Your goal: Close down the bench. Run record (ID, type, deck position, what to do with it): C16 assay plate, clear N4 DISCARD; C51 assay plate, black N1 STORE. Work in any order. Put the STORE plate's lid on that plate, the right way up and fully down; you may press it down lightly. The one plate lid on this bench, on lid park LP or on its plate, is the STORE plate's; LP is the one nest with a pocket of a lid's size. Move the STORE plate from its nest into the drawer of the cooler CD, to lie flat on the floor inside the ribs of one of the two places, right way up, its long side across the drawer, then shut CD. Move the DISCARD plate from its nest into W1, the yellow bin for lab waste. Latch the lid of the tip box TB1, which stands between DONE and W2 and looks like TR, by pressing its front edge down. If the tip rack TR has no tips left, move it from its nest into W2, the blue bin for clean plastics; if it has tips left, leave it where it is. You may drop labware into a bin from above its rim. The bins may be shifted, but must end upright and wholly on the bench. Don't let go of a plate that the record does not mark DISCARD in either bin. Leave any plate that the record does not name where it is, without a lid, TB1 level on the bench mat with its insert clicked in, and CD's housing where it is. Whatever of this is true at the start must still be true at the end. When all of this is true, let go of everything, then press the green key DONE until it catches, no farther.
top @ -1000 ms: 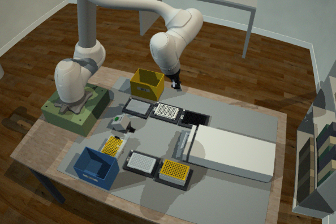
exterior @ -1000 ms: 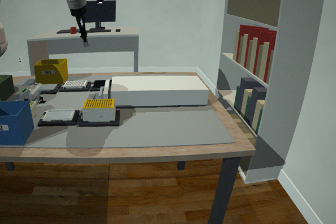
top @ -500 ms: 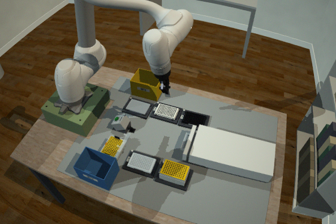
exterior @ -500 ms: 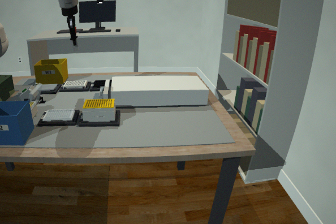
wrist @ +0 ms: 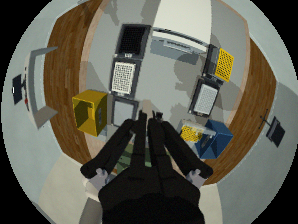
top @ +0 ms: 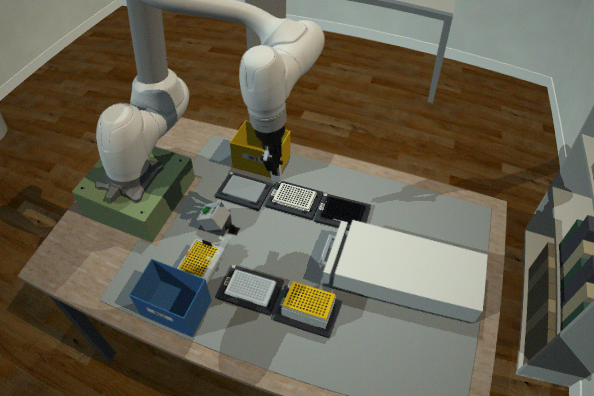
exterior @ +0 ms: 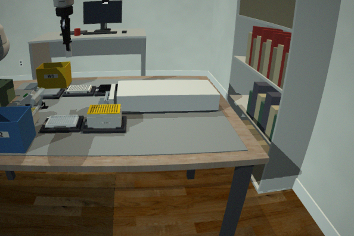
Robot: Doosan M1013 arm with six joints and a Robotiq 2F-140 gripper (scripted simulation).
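Pincer [top: 275, 170] clenched on nothing, pointing straight down, high above the table [exterior: 173, 162], over the open mat just in front of the back row of nests, by the lid's park. In that back row, left to right in the top view: lid [top: 244, 189] flat in its park, clear plate [top: 294, 196], black plate [top: 343, 208], each nest just beside the next. Yellow bin upright right behind lid and clear plate. Cooler [top: 411, 267] long and white, just beside the black plate; drawer front [top: 339, 245] a little way out from the housing. Front row: second clear plate [top: 251, 287] in a black nest, tip rack [top: 308, 302] with yellow top touching-close beside it, both just in front of the cooler's drawer end. Blue bin [top: 171, 297] upright at the table's near left corner, tip box [top: 199, 257] with yellow insert pressed close against its back edge. Green key [top: 209, 209] on a grey housing between tip box and green base [top: 146, 220]. Beyond the table: bookshelf [exterior: 304, 89] to the right, desk [exterior: 87, 40] with monitor [exterior: 102, 12] and red cup [exterior: 77, 31] at the back wall.
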